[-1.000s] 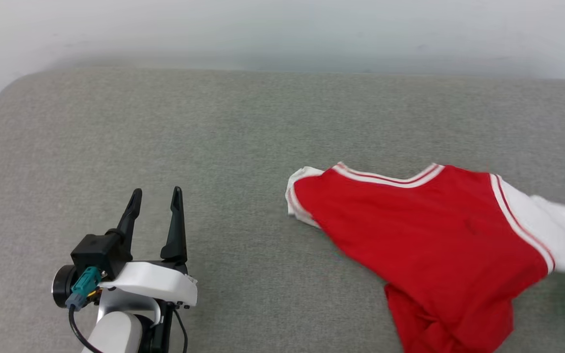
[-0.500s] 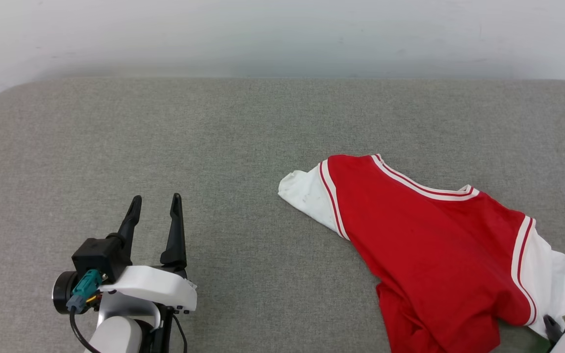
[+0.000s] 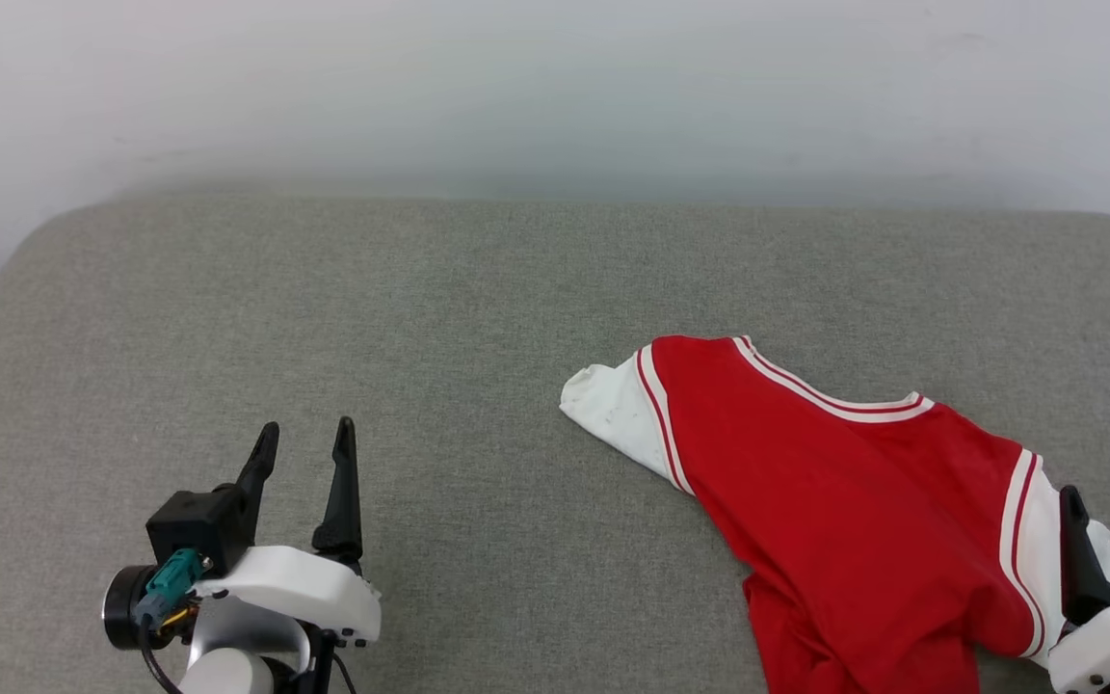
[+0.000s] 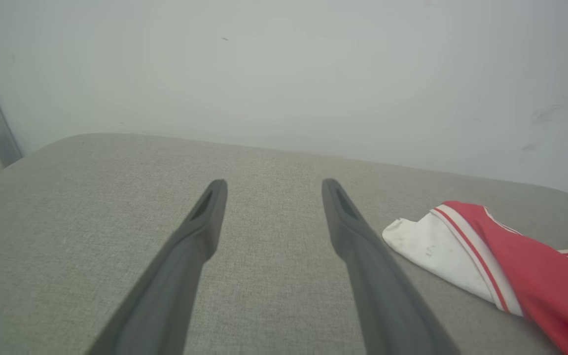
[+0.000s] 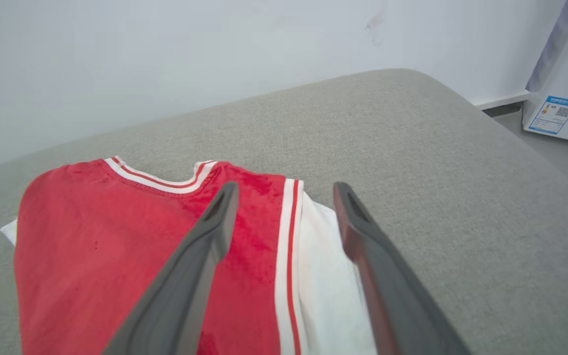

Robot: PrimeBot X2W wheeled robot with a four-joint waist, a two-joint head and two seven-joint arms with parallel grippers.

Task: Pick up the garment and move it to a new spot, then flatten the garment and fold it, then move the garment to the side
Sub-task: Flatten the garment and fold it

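Nearest me, my right gripper [image 3: 1106, 501] has its fingers spread over a white sleeve [image 5: 323, 276] of the red jersey [image 3: 834, 501], holding nothing. My left gripper [image 3: 308, 426] stands just as wide over bare grey cushion [image 3: 420, 318], well apart from the cloth. The jersey lies right of centre, plain side up, so I'd pinch its rumpled lower hem, draw it toward me, then tug the far sleeve [image 3: 608, 414] outward. That hem runs off the head view's bottom edge, and the numbers are probably underneath.
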